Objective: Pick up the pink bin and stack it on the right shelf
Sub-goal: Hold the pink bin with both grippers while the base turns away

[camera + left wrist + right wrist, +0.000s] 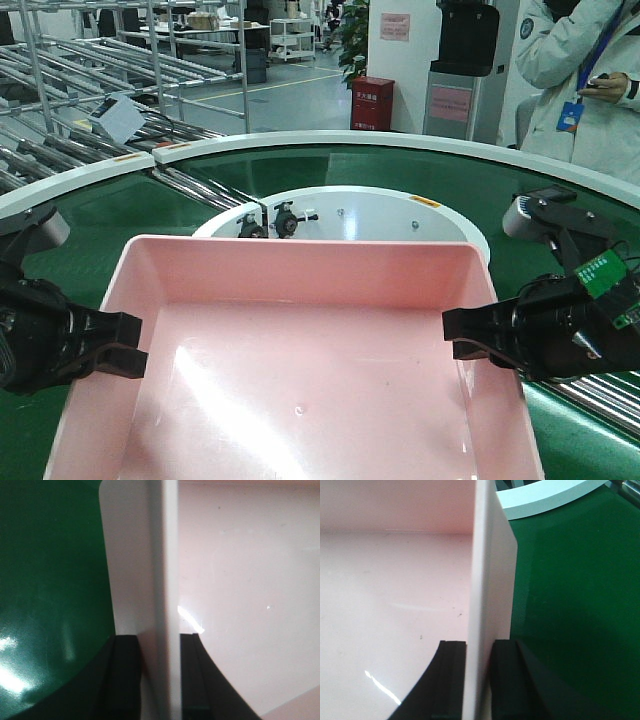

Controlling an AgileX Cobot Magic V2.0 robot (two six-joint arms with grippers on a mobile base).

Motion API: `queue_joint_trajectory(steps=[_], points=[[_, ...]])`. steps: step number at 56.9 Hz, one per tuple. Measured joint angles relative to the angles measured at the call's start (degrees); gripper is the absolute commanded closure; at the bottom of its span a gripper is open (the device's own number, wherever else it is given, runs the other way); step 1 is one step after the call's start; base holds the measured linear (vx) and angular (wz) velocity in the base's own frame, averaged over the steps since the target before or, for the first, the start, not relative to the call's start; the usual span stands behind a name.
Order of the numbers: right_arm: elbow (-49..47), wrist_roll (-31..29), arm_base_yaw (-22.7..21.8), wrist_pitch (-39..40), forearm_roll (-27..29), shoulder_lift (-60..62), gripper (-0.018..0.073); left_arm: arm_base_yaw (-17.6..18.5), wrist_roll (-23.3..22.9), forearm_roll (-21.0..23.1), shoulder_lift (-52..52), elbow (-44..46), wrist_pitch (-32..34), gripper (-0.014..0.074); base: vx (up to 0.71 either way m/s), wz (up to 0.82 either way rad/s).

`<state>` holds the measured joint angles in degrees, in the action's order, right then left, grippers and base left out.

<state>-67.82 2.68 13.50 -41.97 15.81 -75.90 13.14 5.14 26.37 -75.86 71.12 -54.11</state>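
Observation:
The pink bin (300,390) fills the lower middle of the front view, above the green belt, and it holds nothing. My left gripper (125,345) is shut on the bin's left wall. In the left wrist view the black fingers (127,680) sit on either side of the pale wall (167,555), with my left gripper (160,647) astride the rim. My right gripper (465,340) is shut on the right wall. Its pads (452,680) press both faces of that wall (482,555), and my right gripper (479,650) straddles the rim. The right shelf is out of view.
A curved green conveyor belt (420,175) rings a white hub (370,215) just beyond the bin. Metal roller racks (110,80) stand at the back left. A person in a white jacket (580,90) stands at the back right, near a red cabinet (372,102).

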Motion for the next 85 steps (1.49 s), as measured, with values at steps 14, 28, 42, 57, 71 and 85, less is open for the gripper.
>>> queue_joint_trajectory(steps=[14, 28, 42, 57, 71, 85], points=[[0.0, 0.0, 0.0, 0.0, 0.0, 0.0, 0.0568, 0.0, 0.0, 0.0, 0.0, 0.0, 0.0, 0.0601, 0.0, 0.0], [0.0, 0.0, 0.0, 0.0, 0.0, 0.0, 0.0568, 0.0, -0.1, 0.0, 0.0, 0.0, 0.0, 0.0601, 0.0, 0.01], [0.0, 0.0, 0.0, 0.0, 0.0, 0.0, 0.0568, 0.0, -0.1, 0.1, 0.0, 0.0, 0.0, 0.0601, -0.05, 0.05], [0.0, 0.0, 0.0, 0.0, 0.0, 0.0, 0.0568, 0.0, -0.1, 0.1, -0.1, 0.0, 0.0, 0.0601, -0.16, 0.11], [0.0, 0.0, 0.0, 0.0, 0.0, 0.0, 0.0568, 0.0, -0.1, 0.1, -0.1, 0.0, 0.0, 0.0601, -0.21, 0.0], [0.0, 0.0, 0.0, 0.0, 0.0, 0.0, 0.0568, 0.0, -0.1, 0.1, -0.1, 0.0, -0.1, 0.0601, -0.25, -0.18]])
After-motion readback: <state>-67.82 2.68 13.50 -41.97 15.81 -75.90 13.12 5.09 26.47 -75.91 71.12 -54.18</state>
